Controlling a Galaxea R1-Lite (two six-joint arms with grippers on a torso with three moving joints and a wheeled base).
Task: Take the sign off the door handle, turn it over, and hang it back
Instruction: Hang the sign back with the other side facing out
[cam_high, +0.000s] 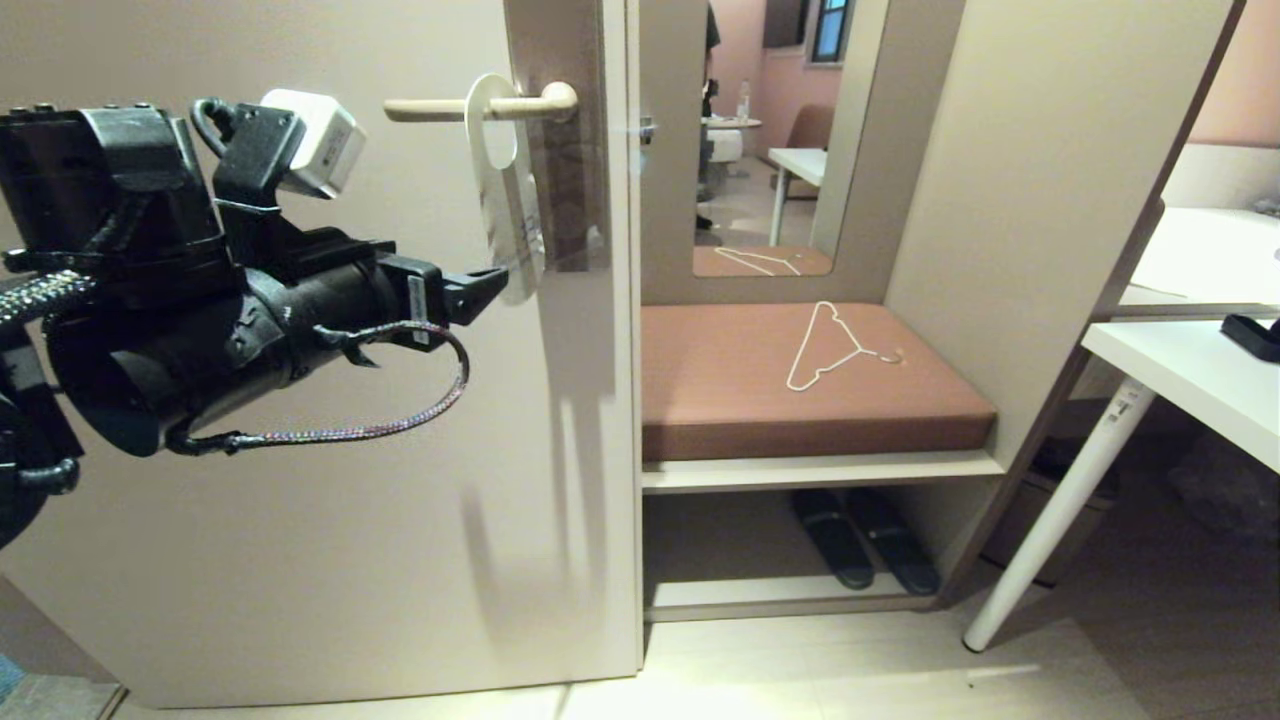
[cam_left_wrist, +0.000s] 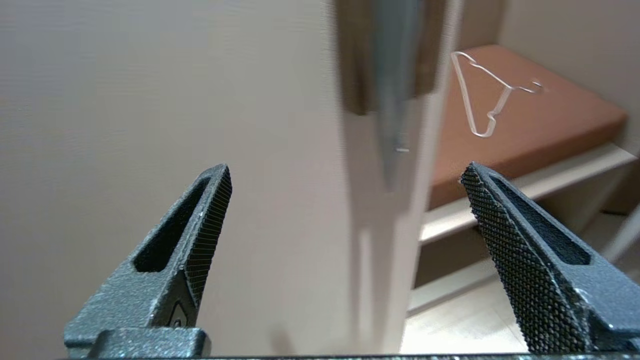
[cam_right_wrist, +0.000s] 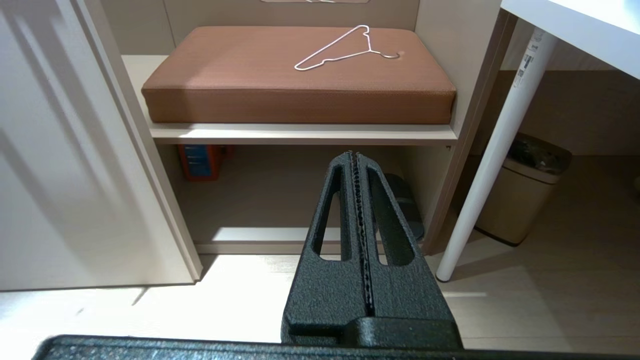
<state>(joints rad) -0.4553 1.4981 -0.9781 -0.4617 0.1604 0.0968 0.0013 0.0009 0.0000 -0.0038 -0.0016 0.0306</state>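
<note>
- So the sign (cam_high: 505, 190) is hanging on the door handle (cam_high: 480, 107), with the handle poking through its oval hole near the pivot end. It shows its white face and hangs a bit edge-on, lower end tilted slightly toward the door edge.
- The left claw (cam_high: 490, 283) is right at the sign's bottom end, reaching in from the left. In the head view the tip sits level with that bottom end, looks like it's touching or just about, honestly can't tell which.
- From the left wrist camera the claw's fingers (cam_left_wrist: 210, 220) are spread wide, nothing between them. You just see the plain door (cam_left_wrist: 150, 125), and the sign itself is only a blurry streak further up, not in the gap.
- The right claw (cam_right_wrist: 356, 210) is down low and well away from the door, pinched fully closed with nothing in it, pointing at the open space under the bench.
- Other stuff: a thin white wire hanger (cam_high: 835, 348) lies on the brown cushion (cam_high: 760, 400), a pair of dark slippers (cam_high: 865, 540) sits on the shelf below, and a white worktop (cam_high: 1190, 375) is off to the right.
</note>
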